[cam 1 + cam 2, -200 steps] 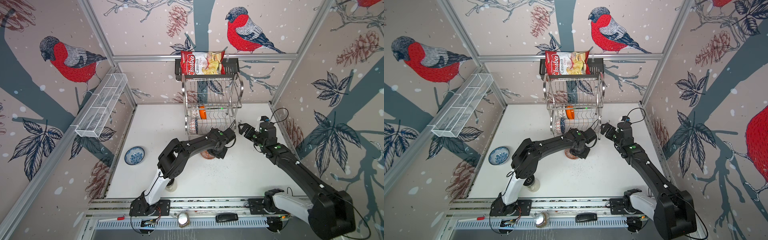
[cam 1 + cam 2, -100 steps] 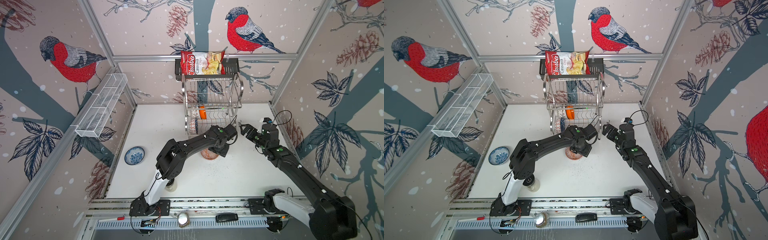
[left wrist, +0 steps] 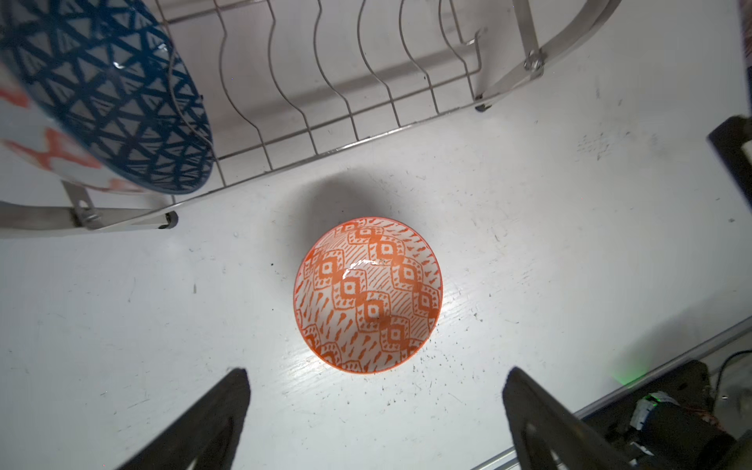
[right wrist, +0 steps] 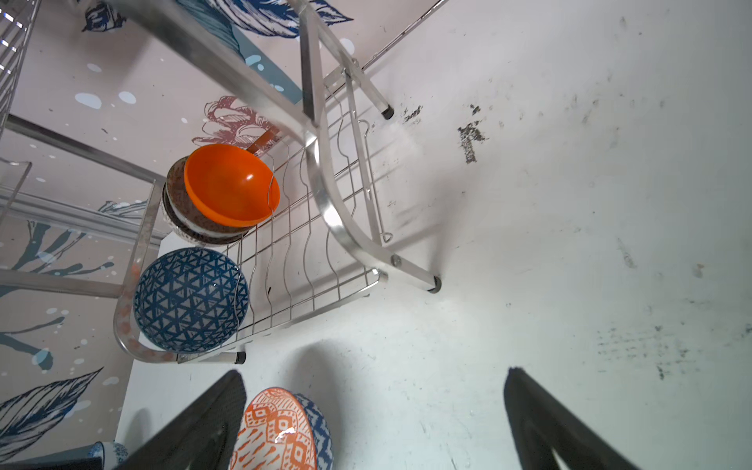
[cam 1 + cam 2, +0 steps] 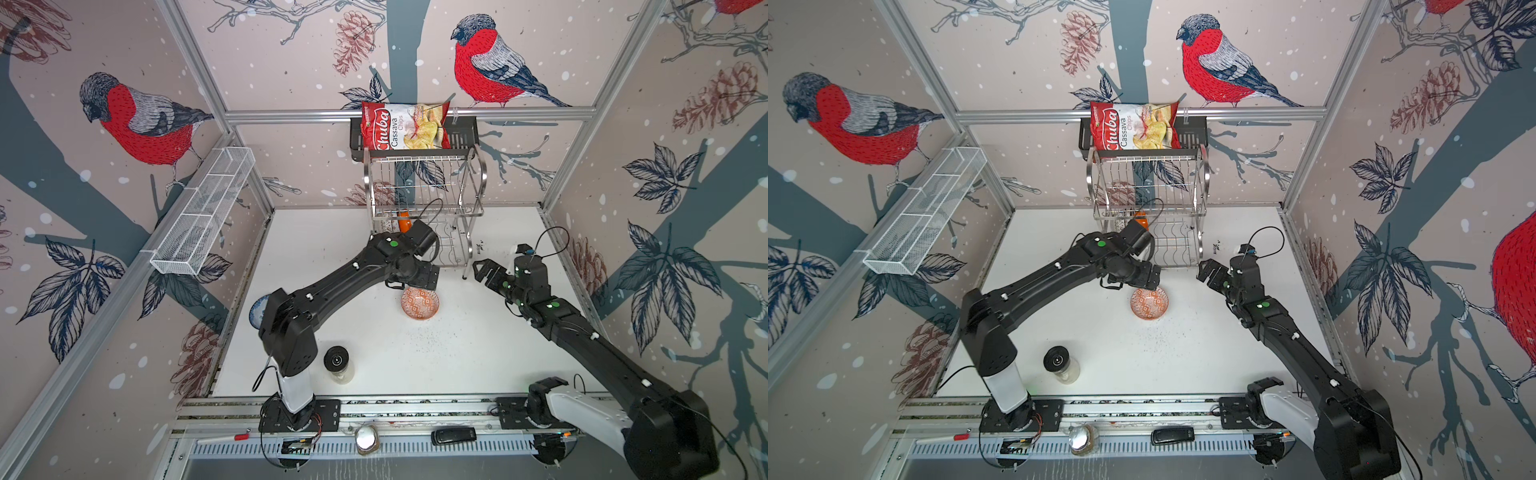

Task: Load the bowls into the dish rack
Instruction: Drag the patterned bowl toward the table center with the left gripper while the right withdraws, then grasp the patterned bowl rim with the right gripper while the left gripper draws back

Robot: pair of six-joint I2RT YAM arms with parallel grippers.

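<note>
Red-orange patterned bowl (image 5: pixel 420 304) upright on white table (image 5: pixel 457 357), near dish rack (image 5: pixel 424 183), left pincer (image 5: pixel 417 282) close by

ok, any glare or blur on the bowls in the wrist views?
Left wrist view: red-orange patterned round bowl sharp, small white glint inside, soft shadow toward the shiny steel wire dish rack. Right wrist view: plain bright orange bowl shows one glint; the rack's nearest bar is blurred.

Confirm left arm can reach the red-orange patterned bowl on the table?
Probably yes. The left gripper hangs open just over the red-orange patterned bowl, nothing lies between them, and the dish rack stands clear beside it.
</note>
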